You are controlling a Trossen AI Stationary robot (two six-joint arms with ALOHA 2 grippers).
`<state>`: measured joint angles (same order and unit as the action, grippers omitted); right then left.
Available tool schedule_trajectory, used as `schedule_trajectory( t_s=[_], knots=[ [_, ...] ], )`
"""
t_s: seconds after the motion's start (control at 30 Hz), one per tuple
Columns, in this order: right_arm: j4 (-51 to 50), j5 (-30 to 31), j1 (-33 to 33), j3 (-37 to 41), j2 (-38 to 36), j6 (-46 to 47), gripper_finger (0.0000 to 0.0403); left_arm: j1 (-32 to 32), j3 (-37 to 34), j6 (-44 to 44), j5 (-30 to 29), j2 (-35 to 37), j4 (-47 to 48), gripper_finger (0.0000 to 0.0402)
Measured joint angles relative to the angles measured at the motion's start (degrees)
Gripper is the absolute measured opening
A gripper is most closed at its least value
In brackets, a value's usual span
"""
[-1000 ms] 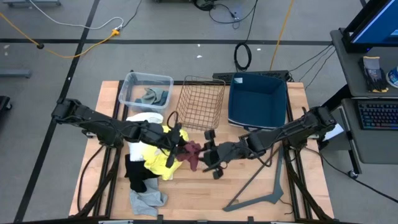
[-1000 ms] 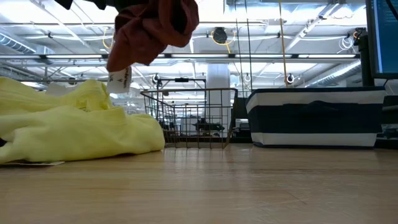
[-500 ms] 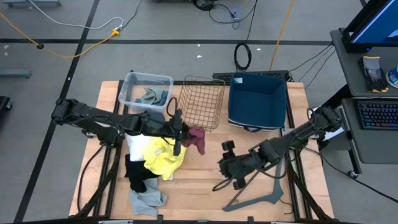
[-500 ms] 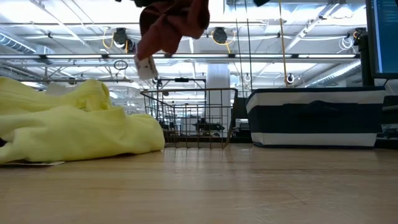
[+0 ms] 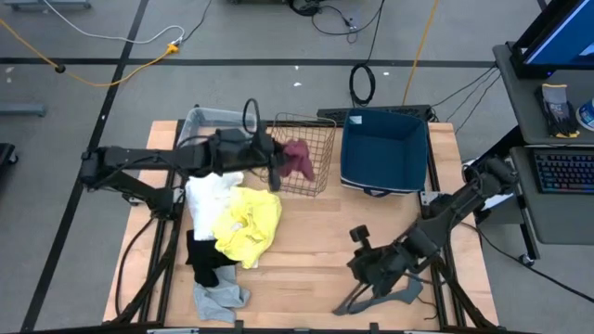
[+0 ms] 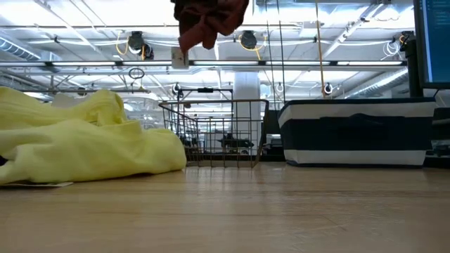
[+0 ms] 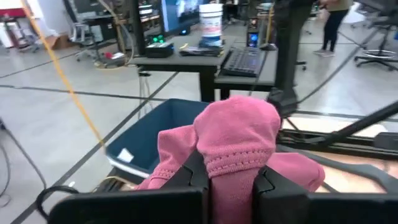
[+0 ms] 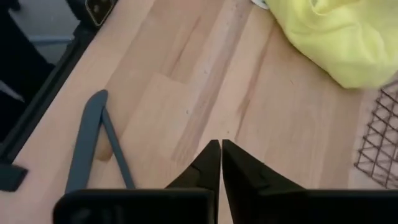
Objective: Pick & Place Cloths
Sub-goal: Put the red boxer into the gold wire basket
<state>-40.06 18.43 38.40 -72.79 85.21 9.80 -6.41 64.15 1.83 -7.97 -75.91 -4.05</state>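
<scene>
Since the earlier frame, my left gripper (image 5: 276, 167) has carried the maroon cloth (image 5: 297, 160) away from the pile and up over the near edge of the wire basket (image 5: 302, 153). My right gripper (image 5: 356, 264) has drawn back from the middle of the table (image 5: 306, 250) to its near right part, beside the grey V-shaped bar (image 5: 385, 295), and its fingers have gone from spread to pressed together on nothing, as the right wrist view shows (image 8: 217, 163).

My left fingers (image 7: 198, 171) are clamped on the maroon cloth (image 7: 239, 146); it bunches above them and hangs clear of the table in the low view (image 6: 209, 20), a small white tag dangling below it.

Count: two arms. Three containers stand in a row at the far side: one clear bin (image 5: 206, 125), one wire basket, one dark blue bin (image 5: 382, 148). Six cloths can be made out: one maroon, one yellow cloth (image 5: 249, 223), one white cloth (image 5: 210, 190), one black cloth (image 5: 201, 262), one light grey cloth (image 5: 221, 299), and one grey-green cloth, mostly hidden by my left arm, in the clear bin.

The maroon cloth is a crumpled bunch; its longer side runs roughly across the table, out from my fingers toward the blue bin. The yellow cloth lies with its long axis slanting from far right to near left.
</scene>
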Motion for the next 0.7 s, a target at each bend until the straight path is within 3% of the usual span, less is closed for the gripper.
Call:
schedule_trajectory(
  t_s=[0.3, 0.53, 0.7],
  knots=[
    [14.0, 1.2, 1.9, 15.1, -12.6, 1.6, 0.0001, -8.0, 3.3, -0.6, 0.5, -5.6, 0.2, 0.0022],
    [21.9, 1.2, 1.9, 25.9, -21.8, 3.7, 0.0001, -12.8, 9.8, -1.1, 0.6, -16.1, 0.6, 0.0022],
    [22.7, 1.3, 1.9, 29.4, -25.3, 7.2, 0.0000, -16.7, 16.3, -3.3, -0.1, -23.3, 5.9, 0.0022]
  ],
)
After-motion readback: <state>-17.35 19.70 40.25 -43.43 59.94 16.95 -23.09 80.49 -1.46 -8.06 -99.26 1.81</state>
